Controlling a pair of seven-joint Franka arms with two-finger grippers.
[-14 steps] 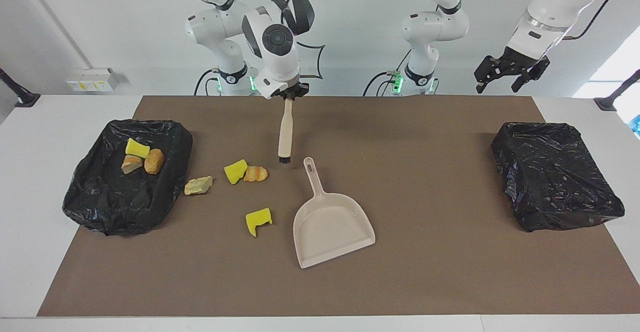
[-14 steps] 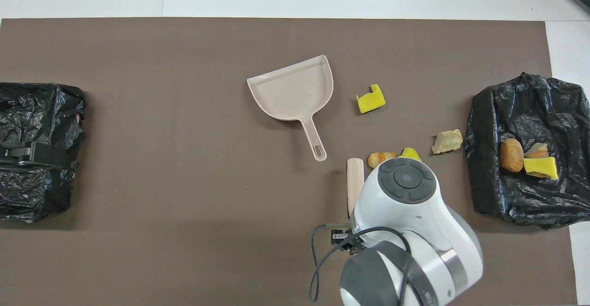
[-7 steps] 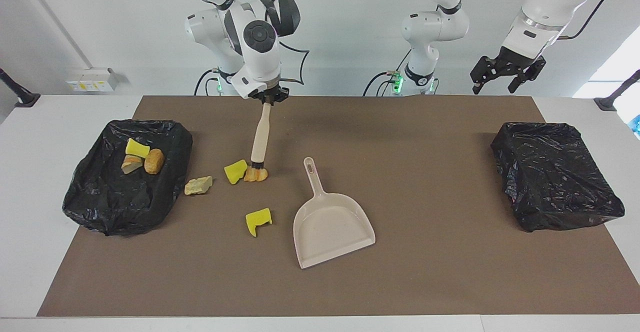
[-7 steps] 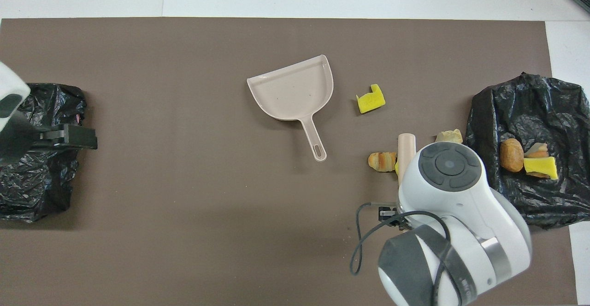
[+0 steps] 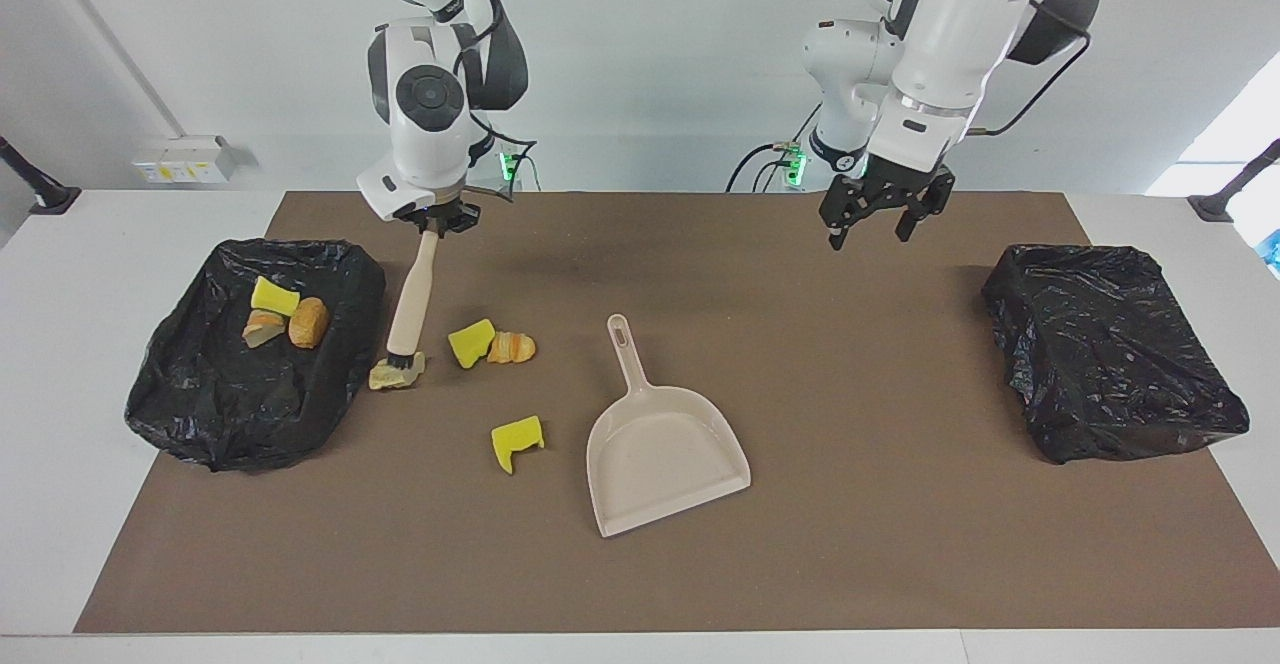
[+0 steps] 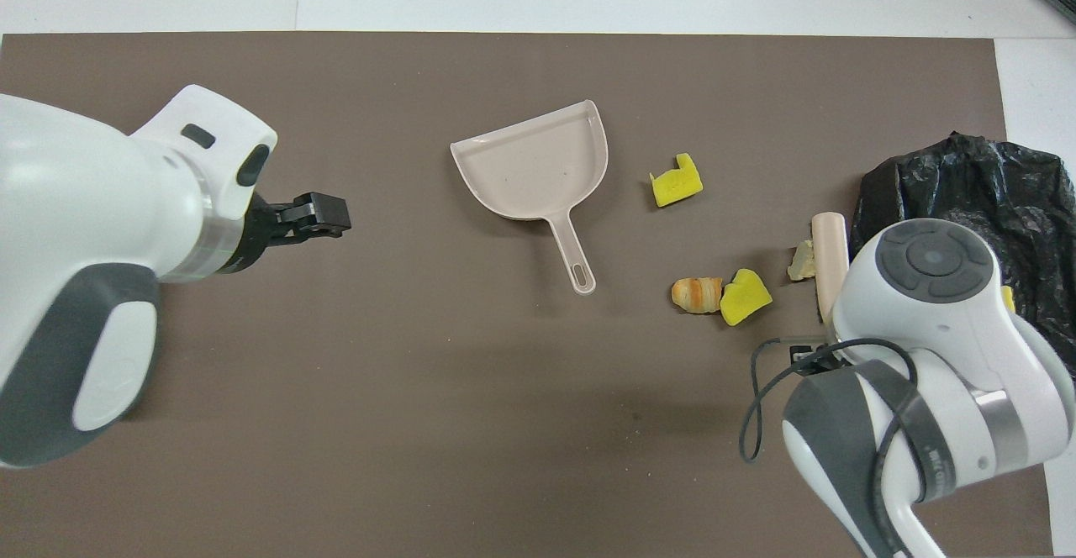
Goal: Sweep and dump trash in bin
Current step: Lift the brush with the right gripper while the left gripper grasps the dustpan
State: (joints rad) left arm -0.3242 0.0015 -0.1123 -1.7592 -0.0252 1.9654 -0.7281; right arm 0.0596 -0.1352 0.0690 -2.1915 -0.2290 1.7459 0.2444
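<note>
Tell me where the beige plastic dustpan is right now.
The beige plastic dustpan lies mid-table on the brown mat, handle pointing toward the robots, beside the notched yellow sponge scrap, which lies toward the right arm's end.

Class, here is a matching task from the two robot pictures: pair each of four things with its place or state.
1. beige plastic dustpan
2. pale beige chunk
3. beige-handled brush
4. left gripper

A. open, above the brown mat
B. held by the right gripper
C. lying empty mid-mat
D. under the brush's bristles, beside the black-lined bin

Pairs: 1-C, 2-D, 3-B, 4-A
</note>
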